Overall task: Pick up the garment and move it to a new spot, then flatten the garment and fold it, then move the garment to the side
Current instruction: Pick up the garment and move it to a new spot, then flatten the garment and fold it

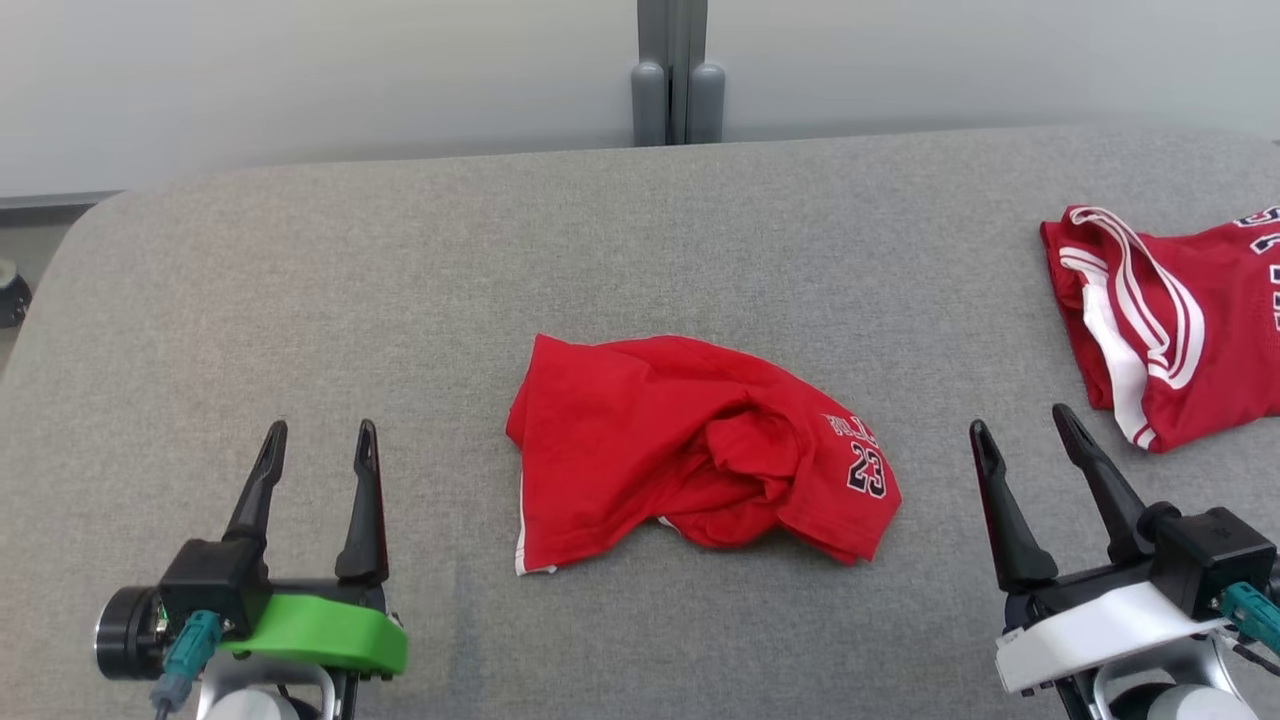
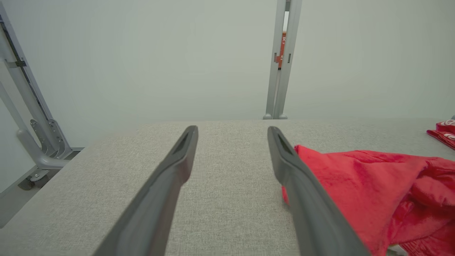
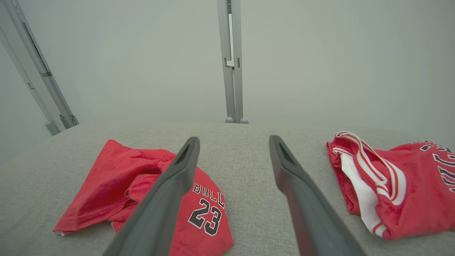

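Left tool [image 1: 322, 430]: fingers spread wide with nothing between them. It sits at the lower left of the head view over bare bench, fingers pointing away from the robot, well apart from the shirt.
Right tool [image 1: 1021, 420]: also spread wide and holding nothing. It sits at the lower right of the head view, between the shirt and the jersey and touching neither.
Shirt [image 1: 650, 450]: red, and lying crumpled in a loose heap near the middle of the bench, between the two tools. Its left part lies fairly flat, while the right part is bunched and folded over itself. A dark number 23 with lettering above it faces up at the right end, and a thin white edge shows at the lower left corner.
Shirt from the wrists: in the left wrist view it lies to the right of the fingers. In the right wrist view it lies to the left, partly behind the left finger.
Jersey [image 1: 1170, 330]: a second red piece with white stripes, rumpled at the far right of the bench, well apart from the shirt.
Bench [image 1: 400, 280]: covered in grey cloth, with a rounded far left corner.
Post [image 1: 672, 70]: grey and upright, behind the far edge against a pale wall.
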{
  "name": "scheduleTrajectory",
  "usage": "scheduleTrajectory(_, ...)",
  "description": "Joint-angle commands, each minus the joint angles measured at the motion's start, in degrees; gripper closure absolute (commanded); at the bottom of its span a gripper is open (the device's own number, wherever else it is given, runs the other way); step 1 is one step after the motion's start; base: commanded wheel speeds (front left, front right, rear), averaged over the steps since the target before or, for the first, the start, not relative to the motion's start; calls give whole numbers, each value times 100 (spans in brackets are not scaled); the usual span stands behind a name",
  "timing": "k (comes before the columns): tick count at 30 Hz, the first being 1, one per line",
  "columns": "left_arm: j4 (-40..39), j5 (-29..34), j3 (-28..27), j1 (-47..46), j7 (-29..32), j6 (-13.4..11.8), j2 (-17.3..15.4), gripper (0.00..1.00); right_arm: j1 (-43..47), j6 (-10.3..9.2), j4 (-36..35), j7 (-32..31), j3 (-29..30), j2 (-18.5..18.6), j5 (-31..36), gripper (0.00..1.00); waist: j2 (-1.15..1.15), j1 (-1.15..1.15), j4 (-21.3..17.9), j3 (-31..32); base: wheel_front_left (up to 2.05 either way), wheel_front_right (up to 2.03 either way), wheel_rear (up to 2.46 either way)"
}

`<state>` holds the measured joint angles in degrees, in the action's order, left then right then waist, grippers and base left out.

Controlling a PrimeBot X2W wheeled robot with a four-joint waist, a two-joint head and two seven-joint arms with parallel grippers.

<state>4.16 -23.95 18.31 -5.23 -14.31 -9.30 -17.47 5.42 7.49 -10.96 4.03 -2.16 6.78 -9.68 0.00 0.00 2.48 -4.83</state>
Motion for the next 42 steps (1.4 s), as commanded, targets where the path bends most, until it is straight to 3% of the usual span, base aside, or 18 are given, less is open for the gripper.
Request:
scheduleTrajectory(1,-46,1,0,150,23,-34,-44,0,114,0,34,-14,35,9,-33,0,0,0,26,133,0,0,0)
scheduleTrajectory(11,-153,-113,76,537,129,-73,-82,0,504,0,5,-101,123,-31,-4,0,0,0,-59,356,0,0,0)
scheduleTrajectory(29,-215,-165,50,472,93,-165,-98,0,322,0,-50,-155,118,-11,2,0,0,0,-79,291,0,0,0)
scheduleTrajectory(34,-431,-84,47,210,61,-215,-41,0,-88,0,76,-278,-333,247,-20,0,0,0,101,-70,0,0,0)
scheduleTrajectory(42,-475,72,101,-452,-15,-36,55,0,-1387,0,726,-576,-2068,842,-271,0,0,0,617,-845,0,0,0)
